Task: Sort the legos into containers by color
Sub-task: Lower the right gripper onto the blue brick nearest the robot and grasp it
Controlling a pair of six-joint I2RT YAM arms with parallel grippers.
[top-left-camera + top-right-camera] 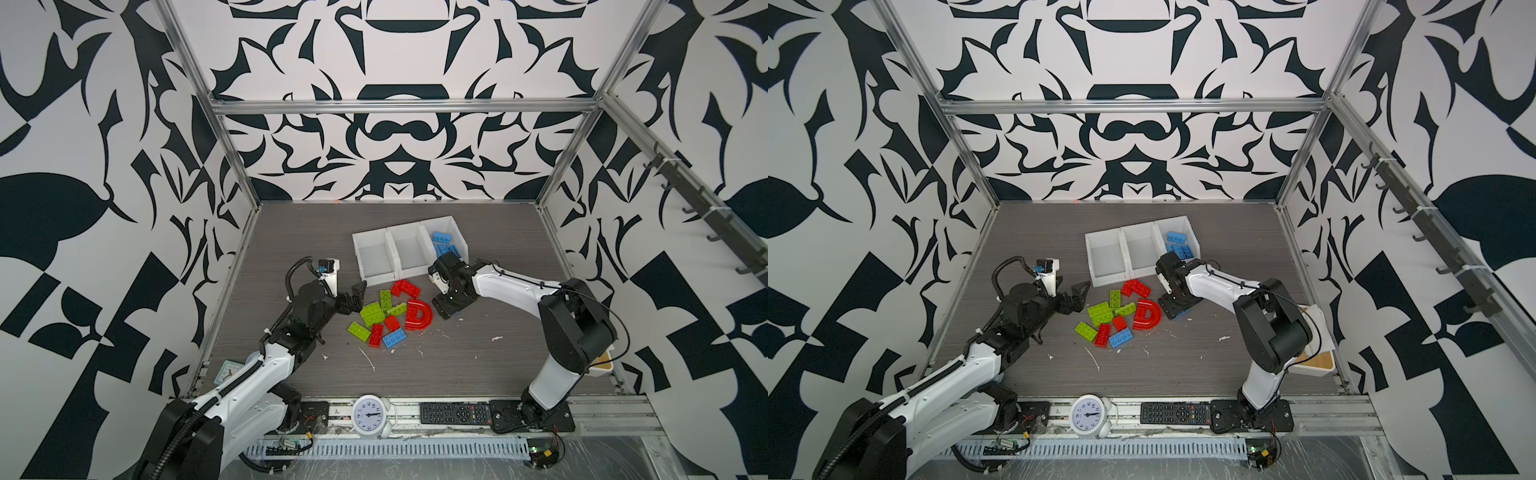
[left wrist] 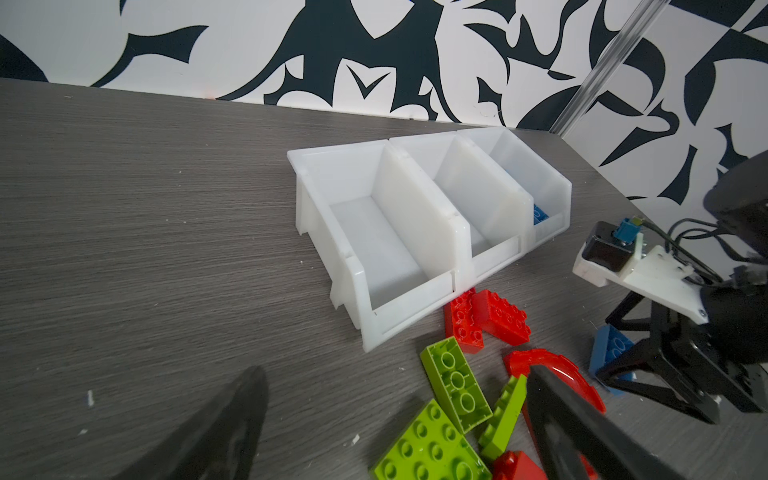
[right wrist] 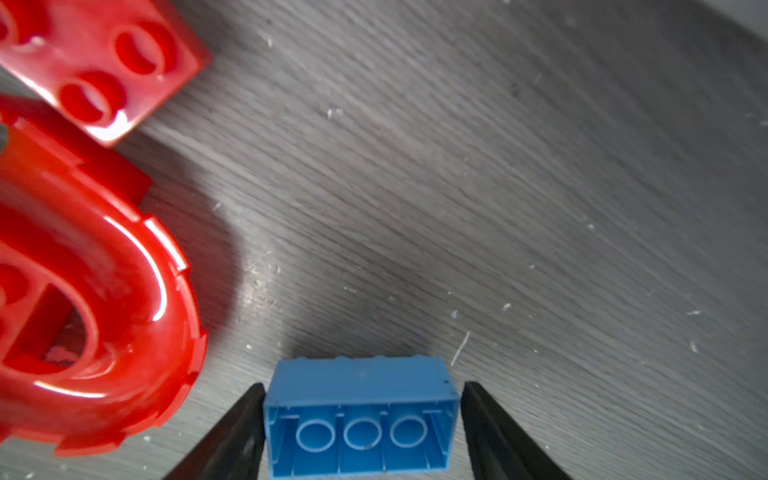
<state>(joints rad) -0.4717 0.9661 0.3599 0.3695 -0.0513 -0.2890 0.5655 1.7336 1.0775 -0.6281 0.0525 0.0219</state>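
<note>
A pile of legos lies in front of the containers (image 1: 390, 232): lime green bricks (image 1: 372, 313), red bricks (image 1: 407, 286), a red D-shaped arch (image 1: 419, 313) and a blue brick (image 1: 394, 339). The right bin holds blue bricks (image 1: 446, 243); the other two bins show bare floors. My right gripper (image 3: 363, 384) points down beside the arch. Its jaws straddle a blue brick (image 3: 361, 415) lying on its side on the table, with a slight gap at one finger. My left gripper (image 1: 356, 297) hangs wide open at the pile's left edge, holding nothing.
A white alarm clock (image 1: 370, 415) and a black remote (image 1: 455, 412) lie on the front rail. A white box with a wooden lid (image 1: 1316, 361) sits at the right edge behind the right arm. A small teal clock (image 1: 226, 371) lies at the left edge.
</note>
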